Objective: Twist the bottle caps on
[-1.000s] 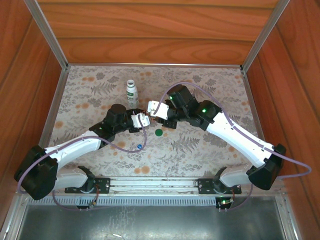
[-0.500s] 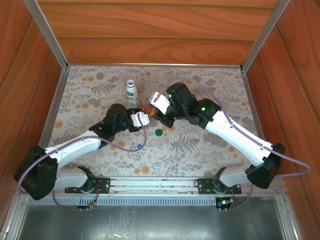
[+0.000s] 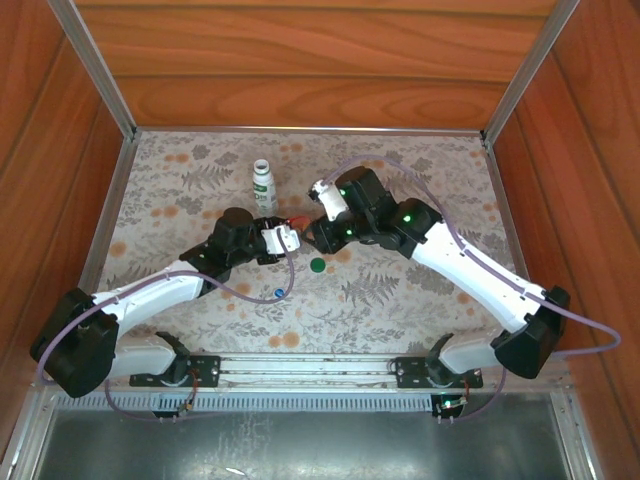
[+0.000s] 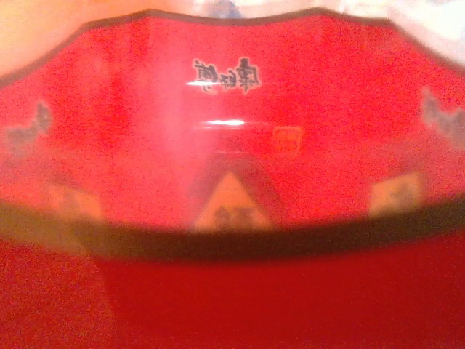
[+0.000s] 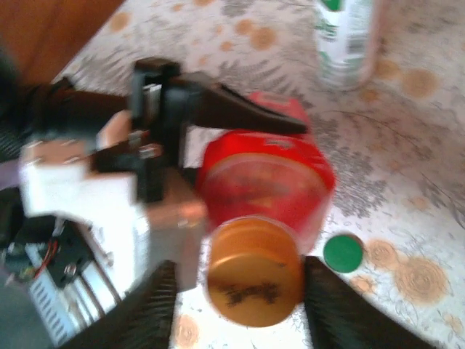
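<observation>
a: fingers (image 5: 149, 313) of the right gripper (image 5: 238, 280) stand parted, one each side of the orange cap (image 5: 254, 273), a sliver of gap on both sides. not gripping.
b: and the left?
a: left gripper (image 3: 284, 238) is clamped shut on the red bottle (image 4: 232, 145), near mid-table, neck turned toward the right arm. its wrist camera sees red label at point-blank range.
b: what changed over the last second?
a: top view shows the right wrist has rolled, its white housing swung up and round, and the jaws have widened off the cap. the cap sits on the bottle neck and looks square, though blur hides the thread.
b: reading?
a: probably one twist stroke finished, then release. either re-gripping for another turn or done with this cap; can't judge how tight.
b: the rest?
a: green cap (image 3: 318, 265) and blue cap (image 3: 279, 293) lie loose on the table (image 3: 420, 170). white bottle (image 3: 263, 187) stands behind the grippers. by my count, two caps to go.
</observation>
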Controlling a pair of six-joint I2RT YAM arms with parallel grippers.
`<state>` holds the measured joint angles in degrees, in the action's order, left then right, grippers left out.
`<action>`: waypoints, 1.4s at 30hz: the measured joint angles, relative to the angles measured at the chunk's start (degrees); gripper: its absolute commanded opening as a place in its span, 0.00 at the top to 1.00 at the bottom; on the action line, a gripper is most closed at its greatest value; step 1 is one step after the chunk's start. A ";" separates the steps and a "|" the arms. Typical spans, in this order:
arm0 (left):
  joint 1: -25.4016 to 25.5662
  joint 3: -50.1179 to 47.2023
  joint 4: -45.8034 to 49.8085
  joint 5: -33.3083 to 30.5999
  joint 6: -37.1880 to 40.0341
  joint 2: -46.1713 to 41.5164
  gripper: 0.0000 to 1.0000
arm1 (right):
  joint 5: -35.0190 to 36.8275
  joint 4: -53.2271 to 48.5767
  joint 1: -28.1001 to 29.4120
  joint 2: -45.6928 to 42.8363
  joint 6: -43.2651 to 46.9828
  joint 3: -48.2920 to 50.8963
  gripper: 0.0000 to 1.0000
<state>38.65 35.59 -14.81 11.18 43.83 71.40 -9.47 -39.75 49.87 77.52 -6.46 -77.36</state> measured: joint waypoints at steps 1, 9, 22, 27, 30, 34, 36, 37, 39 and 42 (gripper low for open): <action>0.00 0.00 -0.09 0.35 0.11 0.00 0.50 | -0.68 -0.35 0.07 -0.61 2.84 0.00 0.32; 0.02 0.00 -0.57 2.51 0.20 -0.50 0.50 | -0.26 -6.19 0.09 -1.51 28.35 -2.80 0.42; 0.02 -0.83 -0.46 2.64 0.22 -0.50 0.50 | 0.20 -10.08 0.42 4.26 41.81 -9.73 0.49; 0.02 -0.94 -0.44 2.64 0.22 -0.50 0.50 | 0.90 -11.52 0.42 5.38 42.07 -9.73 0.46; 0.02 -0.94 -0.46 2.64 0.22 -0.50 0.50 | 1.57 -12.22 0.42 5.40 42.03 -9.81 0.50; 0.02 -0.94 -0.44 2.67 0.22 -0.50 0.50 | 2.51 -12.46 0.39 5.40 42.32 -9.84 0.67; 0.02 -0.94 -0.35 2.64 0.24 -0.50 0.50 | 2.62 -12.46 0.35 5.40 42.01 -9.84 0.74; 0.02 -0.94 -0.26 2.64 0.26 -0.50 0.50 | 2.62 -12.44 0.37 5.40 41.97 -9.88 0.77; 0.02 -0.94 -0.24 2.69 0.26 -0.50 0.50 | 2.54 -12.44 0.35 5.40 41.64 -9.92 0.78; 0.02 -0.94 -0.24 2.73 0.24 -0.50 0.50 | 2.51 -12.39 0.35 5.40 40.57 -9.92 0.79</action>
<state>38.68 34.65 -15.05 13.91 44.07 70.89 -6.96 -52.14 50.22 82.91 34.11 -87.29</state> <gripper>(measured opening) 0.499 0.318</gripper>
